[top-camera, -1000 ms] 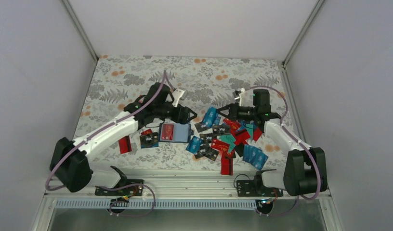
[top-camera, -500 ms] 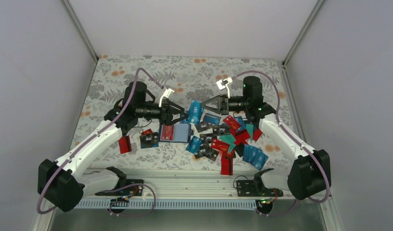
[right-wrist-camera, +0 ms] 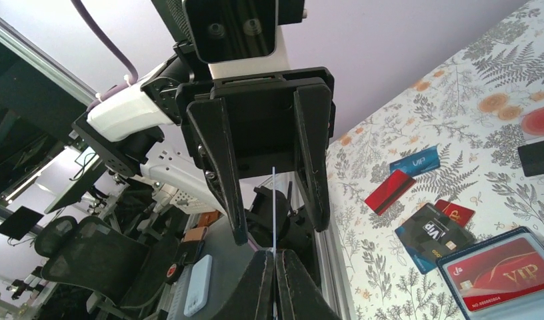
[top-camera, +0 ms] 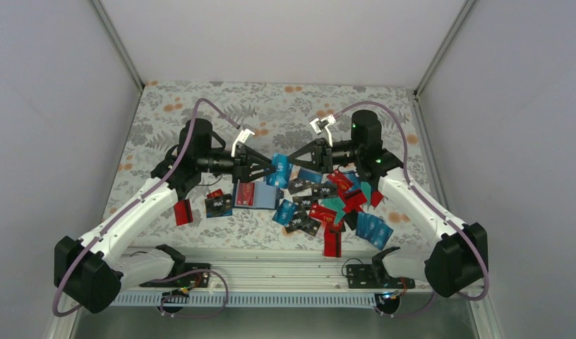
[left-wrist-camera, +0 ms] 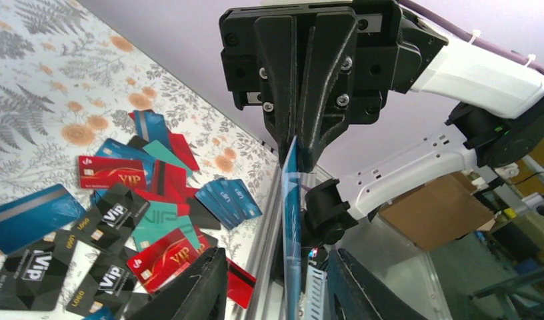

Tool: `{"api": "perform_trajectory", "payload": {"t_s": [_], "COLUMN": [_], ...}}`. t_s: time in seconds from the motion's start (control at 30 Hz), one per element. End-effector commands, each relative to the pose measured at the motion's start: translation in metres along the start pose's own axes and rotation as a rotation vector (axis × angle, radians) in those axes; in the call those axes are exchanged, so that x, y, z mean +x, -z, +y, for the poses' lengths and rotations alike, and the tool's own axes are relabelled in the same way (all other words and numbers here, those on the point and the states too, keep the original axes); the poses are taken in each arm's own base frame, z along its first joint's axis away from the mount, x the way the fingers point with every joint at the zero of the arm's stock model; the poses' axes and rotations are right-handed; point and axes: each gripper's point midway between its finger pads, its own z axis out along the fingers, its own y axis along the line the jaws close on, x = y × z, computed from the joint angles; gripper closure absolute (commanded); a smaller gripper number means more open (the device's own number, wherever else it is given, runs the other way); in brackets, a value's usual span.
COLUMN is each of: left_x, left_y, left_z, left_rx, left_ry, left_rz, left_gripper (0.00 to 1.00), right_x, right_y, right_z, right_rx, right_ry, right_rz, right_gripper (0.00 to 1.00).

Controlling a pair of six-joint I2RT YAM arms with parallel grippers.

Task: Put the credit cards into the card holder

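one blue card [top-camera: 279, 169] hangs in the air over the surface [top-camera: 200, 120]. it is stood on edge, a thin flat plastic rectangle that both wrist views show only as a line. the right gripper [top-camera: 292, 160] is pinched tight on one end of it. the left gripper [top-camera: 269, 168] faces it from the other side, one black finger on each side of the card with a gap showing on both, so its jaws are apart and not gripping.

just below and a little nearer lies the one card holder [top-camera: 271, 196], flat and open, a blue rectangle with rounded corners and a darker rim. one red card [top-camera: 246, 193] sits in it, with gold "vip" on its face; the small print under that is too small to read.

on the holder's left, the right wrist view shows five loose cards: one blue [right-wrist-camera: 416, 160] with white "vip", one red with a black stripe, one red with a gold mark [right-wrist-camera: 454, 212], and one black [right-wrist-camera: 433, 230] with white "vip" partly covering that one and another blue one.

on its right is the heap [top-camera: 331, 203] of black, red, teal and blue cards. there are more than a dozen, too overlapped to count exactly. the black ones read "vip" and "logo" in white, the red ones "vip" in gold.

the surface is covered in a print of grey fern leaves and orange flowers.
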Motion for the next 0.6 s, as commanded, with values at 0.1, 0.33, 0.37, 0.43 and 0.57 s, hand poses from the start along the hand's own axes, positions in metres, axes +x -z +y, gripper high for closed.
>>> {"api": "perform_trajectory", "payload": {"t_s": [0.1,0.33,0.37,0.43,0.57], "left_x": [-0.003,0.0,0.0,0.001,0.001], "left_y": [0.004,0.002,0.002,0.002,0.003], "left_z": [-0.004,0.001,0.001,0.002,0.01], "left_rx": [0.001,-0.015,-0.015,-0.019,-0.06], "left_ry": [-0.029,-0.014,-0.014,-0.012,0.011], "left_rz": [-0.018,-0.011,-0.009,-0.011,-0.015], "left_gripper": [0.72,0.84,0.87,0.95,0.98], "right_x": [-0.008,-0.011,-0.01,-0.01,-0.01], "right_y": [-0.001,-0.002,-0.002,-0.002,-0.003], "right_z": [0.021,0.02,0.019,0.019,0.012], "right_rx": [-0.04,-0.032,-0.03,-0.031,-0.01], "right_ry": [0.085,0.09,0.086,0.081,0.055], "right_rz": [0.004,0.005,0.006,0.008,0.012], "right_gripper": [0.96,0.96,0.96,0.96,0.95]}}
